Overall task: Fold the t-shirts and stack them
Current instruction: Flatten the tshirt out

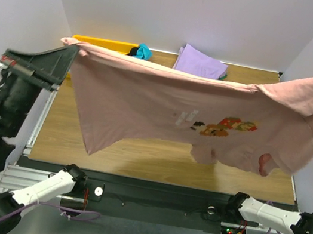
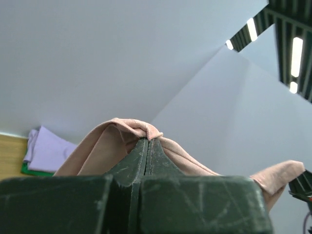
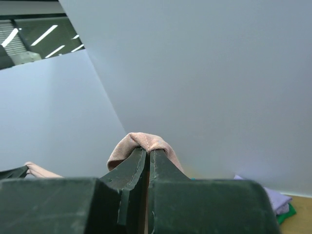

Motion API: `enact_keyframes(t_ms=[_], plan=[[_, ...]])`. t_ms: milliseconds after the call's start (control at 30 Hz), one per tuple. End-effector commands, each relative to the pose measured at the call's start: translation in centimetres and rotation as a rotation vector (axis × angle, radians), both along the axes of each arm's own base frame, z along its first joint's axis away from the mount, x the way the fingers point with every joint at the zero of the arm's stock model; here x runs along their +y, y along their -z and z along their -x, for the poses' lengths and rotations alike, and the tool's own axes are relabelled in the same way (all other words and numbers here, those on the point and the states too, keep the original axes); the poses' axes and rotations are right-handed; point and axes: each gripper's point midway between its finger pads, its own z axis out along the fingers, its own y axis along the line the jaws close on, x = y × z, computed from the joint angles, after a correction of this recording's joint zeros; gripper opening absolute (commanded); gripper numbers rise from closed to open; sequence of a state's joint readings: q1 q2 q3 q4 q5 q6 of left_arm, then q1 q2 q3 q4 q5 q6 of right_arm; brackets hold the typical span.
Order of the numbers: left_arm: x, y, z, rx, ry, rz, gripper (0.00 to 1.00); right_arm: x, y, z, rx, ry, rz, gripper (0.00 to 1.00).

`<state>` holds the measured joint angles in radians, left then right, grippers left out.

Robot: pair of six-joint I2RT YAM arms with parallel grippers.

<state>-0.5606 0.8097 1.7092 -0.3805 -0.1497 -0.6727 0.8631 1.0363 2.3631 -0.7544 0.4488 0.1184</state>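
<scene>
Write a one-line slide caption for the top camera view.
Pink t-shirt held stretched in mid-air over the wooden table, folded shirts behind.

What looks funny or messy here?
The pink t-shirt hangs in the air, pinched at its top edge by the left gripper and right gripper. It hangs crooked: one corner droops to a point on the left, and the right side is bunched and folded over. Nothing looks torn or spilled.

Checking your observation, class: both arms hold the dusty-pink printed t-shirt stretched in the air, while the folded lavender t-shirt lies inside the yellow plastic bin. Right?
No. The folded lavender t-shirt lies on the wooden table beside the yellow plastic bin, as the top external view shows.
</scene>
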Motion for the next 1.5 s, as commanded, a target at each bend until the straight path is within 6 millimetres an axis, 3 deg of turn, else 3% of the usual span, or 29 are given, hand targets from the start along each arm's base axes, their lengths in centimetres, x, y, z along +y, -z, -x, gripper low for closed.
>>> enact_keyframes(t_ms=[0,100,200,233,300,333,400,500,533,600,633,700,733,767,833,867,933,967,1067,1100,1133,1167,1200,1233,1267,1300,1400,1433,1467], plan=[[1.4,-1.7,2.2,-0.099,-0.008,0.040,0.00,0.7,-2.0,1.2,-0.112,-0.054,0.007,0.00],[1.7,-0.1,0.1,-0.039,-0.072,0.067,0.00,1.8,0.3,-2.3,-0.011,0.053,0.061,0.00],[1.3,2.0,-3.2,0.027,-0.146,0.055,0.00,1.6,3.4,-7.9,0.152,0.327,0.113,0.01],[1.1,3.6,-5.6,0.089,-0.205,0.026,0.00,0.9,4.8,-10.2,0.230,0.499,0.140,0.00],[0.8,5.4,-8.1,0.158,-0.271,-0.001,0.00,1.5,6.9,-12.6,0.310,0.638,0.204,0.01],[0.4,7.0,-10.4,0.211,-0.321,-0.028,0.00,1.6,7.6,-13.4,0.338,0.701,0.231,0.01],[-0.5,9.4,-14.2,0.282,-0.379,-0.082,0.00,3.9,8.0,-15.7,0.338,0.730,0.276,0.01],[-0.7,10.2,-17.3,0.316,-0.403,-0.115,0.00,4.2,8.1,-20.2,0.315,0.790,0.309,0.00],[-0.5,10.4,-19.3,0.323,-0.415,-0.126,0.00,2.8,7.6,-22.0,0.290,0.815,0.309,0.01],[-0.2,10.3,-20.9,0.310,-0.423,-0.136,0.00,1.7,8.0,-24.7,0.301,0.864,0.302,0.01],[0.3,9.9,-22.2,0.298,-0.434,-0.128,0.00,0.7,8.0,-26.9,0.292,0.889,0.313,0.01],[0.7,10.1,-24.0,0.299,-0.448,-0.139,0.00,-0.1,7.7,-28.8,0.273,0.887,0.259,0.01],[0.9,8.6,-24.0,0.266,-0.448,-0.134,0.00,-0.3,7.4,-30.4,0.243,0.873,0.259,0.01],[1.5,8.0,-24.4,0.252,-0.460,-0.138,0.00,-0.7,5.4,-29.8,0.192,0.867,0.218,0.01],[1.6,5.6,-24.6,0.208,-0.455,-0.137,0.00,-0.4,3.3,-29.6,0.121,0.848,0.197,0.01],[1.5,5.2,-25.0,0.201,-0.449,-0.145,0.00,-0.9,1.3,-28.2,0.071,0.846,0.157,0.01],[1.0,3.2,-24.3,0.163,-0.414,-0.152,0.00,-0.7,-0.3,-27.0,0.016,0.811,0.142,0.01],[1.1,1.3,-23.4,0.123,-0.408,-0.149,0.00,-1.3,-1.8,-24.9,-0.023,0.797,0.093,0.00],[0.9,-0.4,-21.6,0.086,-0.377,-0.156,0.00,-0.7,-1.7,-23.3,-0.039,0.729,0.126,0.00],[1.0,-0.2,-21.3,0.091,-0.374,-0.163,0.00,-1.4,-2.9,-20.2,-0.076,0.705,0.103,0.00],[1.0,1.3,-20.8,0.113,-0.369,-0.173,0.00,-1.1,-1.8,-18.7,-0.070,0.659,0.132,0.01],[1.0,2.2,-20.5,0.117,-0.360,-0.177,0.00,-0.1,0.4,-20.7,-0.023,0.635,0.168,0.00],[1.0,3.2,-20.2,0.128,-0.354,-0.176,0.00,-0.9,0.1,-17.6,-0.047,0.620,0.158,0.00],[1.2,5.1,-19.4,0.147,-0.348,-0.164,0.00,-0.1,3.0,-18.9,0.008,0.597,0.217,0.00],[1.3,6.0,-18.9,0.159,-0.349,-0.155,0.00,-0.1,4.1,-18.5,0.026,0.582,0.209,0.00],[1.8,5.4,-17.2,0.136,-0.348,-0.126,0.00,-0.8,3.6,-16.2,0.000,0.578,0.189,0.00],[2.1,4.4,-14.9,0.119,-0.331,-0.126,0.00,-1.0,1.9,-13.6,-0.040,0.534,0.168,0.01],[2.5,3.2,-13.0,0.105,-0.326,-0.120,0.00,-0.6,1.6,-12.7,-0.034,0.495,0.182,0.00],[2.7,2.7,-12.1,0.092,-0.323,-0.116,0.00,-1.0,-0.6,-10.2,-0.089,0.468,0.140,0.00]])
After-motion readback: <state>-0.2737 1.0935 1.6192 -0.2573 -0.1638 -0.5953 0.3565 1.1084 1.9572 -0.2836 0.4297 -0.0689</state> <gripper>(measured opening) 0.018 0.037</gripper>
